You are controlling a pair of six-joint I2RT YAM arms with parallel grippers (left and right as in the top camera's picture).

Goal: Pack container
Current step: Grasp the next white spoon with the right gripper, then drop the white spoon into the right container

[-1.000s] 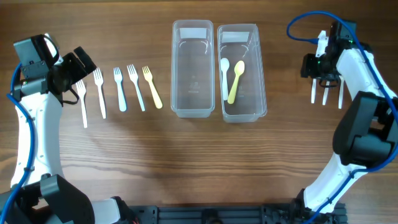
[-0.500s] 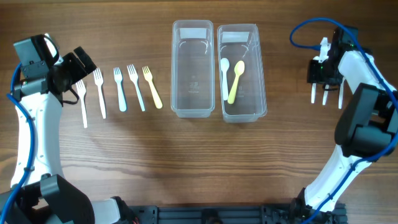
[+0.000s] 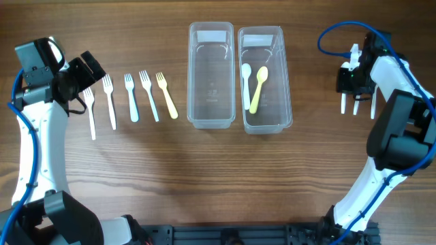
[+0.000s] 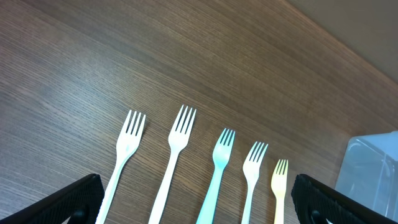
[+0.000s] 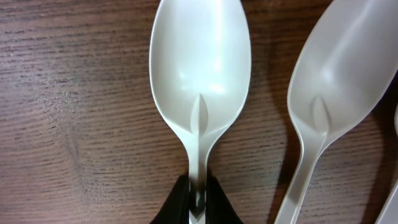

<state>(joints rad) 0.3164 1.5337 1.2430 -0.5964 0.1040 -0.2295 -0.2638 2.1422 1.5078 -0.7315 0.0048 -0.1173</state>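
Right gripper (image 5: 198, 204), well to the right of the spoon container (image 3: 263, 31), is pinched tight on the thin neck of the pinched spoon (image 5: 200, 68). This white spoon lies bowl-up on the wooden table (image 3: 218, 170). A neighbouring spoon (image 5: 339, 68), also white, lies just beside it without touching. The spoon container, clear plastic, holds a white spoon (image 3: 246, 82) and a yellow spoon (image 3: 259, 85) lying side by side, bowls toward the far end. A second clear container (image 3: 211, 28) stands against its left side. Farther left of the spoon container, five forks (image 3: 131, 99) lie in a row: two white, a blue, a pale one and a yellow. Left gripper (image 3: 85, 71) hovers past them with its jaws spread wide, holding nothing.
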